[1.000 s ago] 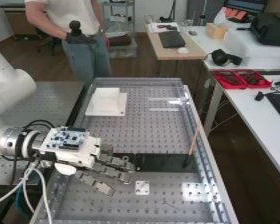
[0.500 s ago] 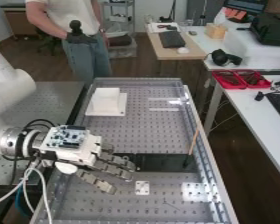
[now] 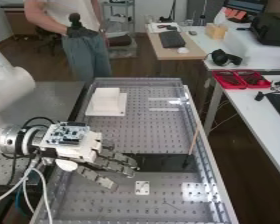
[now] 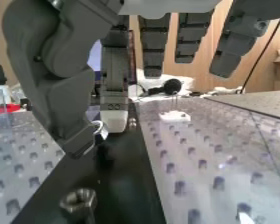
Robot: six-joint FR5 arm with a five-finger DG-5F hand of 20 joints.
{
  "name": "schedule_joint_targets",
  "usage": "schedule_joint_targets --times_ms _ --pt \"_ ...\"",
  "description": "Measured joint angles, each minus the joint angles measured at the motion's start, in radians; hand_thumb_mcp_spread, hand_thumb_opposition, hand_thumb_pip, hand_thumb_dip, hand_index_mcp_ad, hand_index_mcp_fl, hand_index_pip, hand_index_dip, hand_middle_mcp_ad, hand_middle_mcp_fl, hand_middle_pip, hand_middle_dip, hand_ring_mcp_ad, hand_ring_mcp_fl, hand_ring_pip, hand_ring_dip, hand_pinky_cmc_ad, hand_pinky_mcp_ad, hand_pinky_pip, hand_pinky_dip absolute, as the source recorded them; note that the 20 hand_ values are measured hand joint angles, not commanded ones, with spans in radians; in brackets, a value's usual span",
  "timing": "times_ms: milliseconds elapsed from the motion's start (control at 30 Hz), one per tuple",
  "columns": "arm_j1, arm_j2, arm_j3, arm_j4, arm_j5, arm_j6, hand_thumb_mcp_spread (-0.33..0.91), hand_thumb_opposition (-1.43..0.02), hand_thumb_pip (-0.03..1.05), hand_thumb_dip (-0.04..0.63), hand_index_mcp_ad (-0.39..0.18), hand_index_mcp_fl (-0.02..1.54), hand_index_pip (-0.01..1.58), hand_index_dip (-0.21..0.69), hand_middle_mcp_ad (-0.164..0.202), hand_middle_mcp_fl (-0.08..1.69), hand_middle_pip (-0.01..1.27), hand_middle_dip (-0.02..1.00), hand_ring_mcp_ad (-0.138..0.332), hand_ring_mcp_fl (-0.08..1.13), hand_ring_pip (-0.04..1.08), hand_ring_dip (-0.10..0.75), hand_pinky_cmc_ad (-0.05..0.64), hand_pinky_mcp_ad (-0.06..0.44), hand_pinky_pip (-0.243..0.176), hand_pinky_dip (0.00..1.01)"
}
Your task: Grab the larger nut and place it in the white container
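Observation:
The hand [image 3: 84,151] is over the bench plate's left side, its fingertips near the dark strip [image 3: 165,162]. From the wrist, the hand [image 4: 65,95] has its thumb and one finger bent toward each other, with a shiny metal nut [image 4: 99,132] between their tips, partly hidden by the thumb. It looks like the larger nut. Another metal nut [image 4: 79,202] sits on the black strip, nearer the wrist camera, and a small metal piece [image 4: 132,122] is farther along. The white container [image 3: 106,100] rests on the plate beyond the hand.
A small white piece with holes [image 3: 142,188] lies to the right of the hand. A thin brown stick [image 3: 194,142] leans by the right rail [image 3: 210,165]. Red trays [image 3: 240,79] are on the side table.
The hand has shifted slightly to the right in the high view. The white container has stayed in place.

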Motion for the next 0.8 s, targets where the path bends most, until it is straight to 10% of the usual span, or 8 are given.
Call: schedule_joint_targets --times_ms 800 --pt "0.162 0.218 -0.011 -0.070 -0.144 0.102 0.38 -0.91 0.58 0.202 -0.117 0.42 1.54 0.082 0.075 0.19 0.13 0.23 0.134 0.00 0.10 0.134 0.333 0.278 -0.010 0.27"
